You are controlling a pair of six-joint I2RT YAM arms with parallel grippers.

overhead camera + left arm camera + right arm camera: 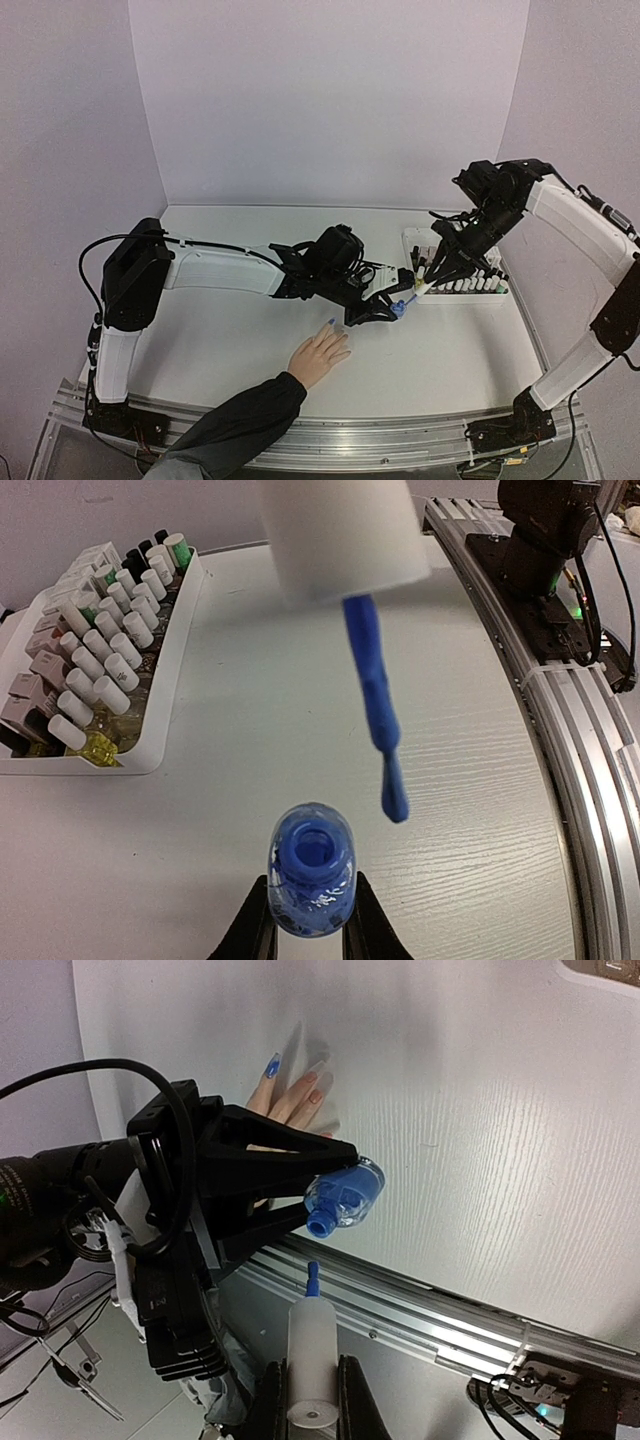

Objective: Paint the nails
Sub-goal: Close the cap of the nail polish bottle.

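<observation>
We look down on a white table (450, 360) between pale lilac walls. Near its front edge a hand (318, 355) in a dark sleeve lies flat. Of the nails (272, 1065), one is blue and the others we can see are bare pink. Just beyond the fingertips, the left gripper (310, 925) pinches an open blue polish bottle (311, 875). Close above the bottle's mouth, the right gripper (312, 1385) clamps the white cap (311, 1350), its brush (375, 705) coated blue. A tray (185, 610) of bottles stands behind.

From the right wrist, the left claw (330, 1185) and blue bottle (350, 1198) hide most of the hand (295, 1100). The white cap (340, 530) is blurred and cut off at the top. From above, the nails (331, 323) are too small to count.
</observation>
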